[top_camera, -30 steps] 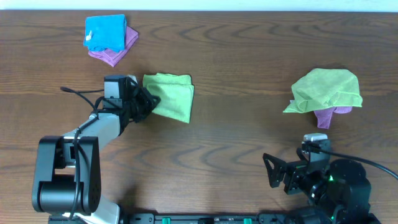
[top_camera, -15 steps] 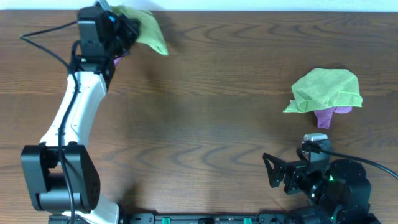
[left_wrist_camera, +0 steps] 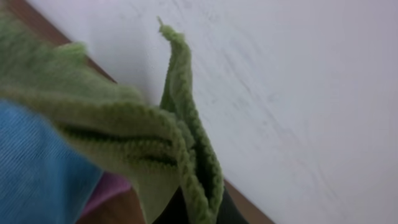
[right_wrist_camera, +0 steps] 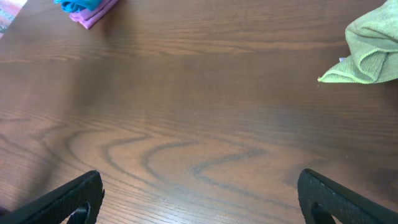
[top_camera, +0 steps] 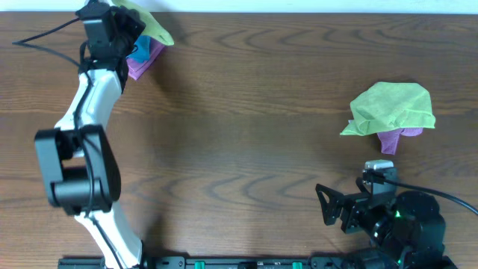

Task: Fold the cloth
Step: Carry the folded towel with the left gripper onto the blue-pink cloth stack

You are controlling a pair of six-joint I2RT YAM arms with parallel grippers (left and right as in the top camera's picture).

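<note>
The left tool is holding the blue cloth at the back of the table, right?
No. The left tool holds the green cloth at the back of the table; the blue cloth lies under it. The overhead view shows this.

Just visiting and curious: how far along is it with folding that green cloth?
Folding looks done: the cloth hangs in layers. In hand: the left gripper holds it over the blue cloth at the far-left corner. Left: probably setting it down and letting go.
</note>
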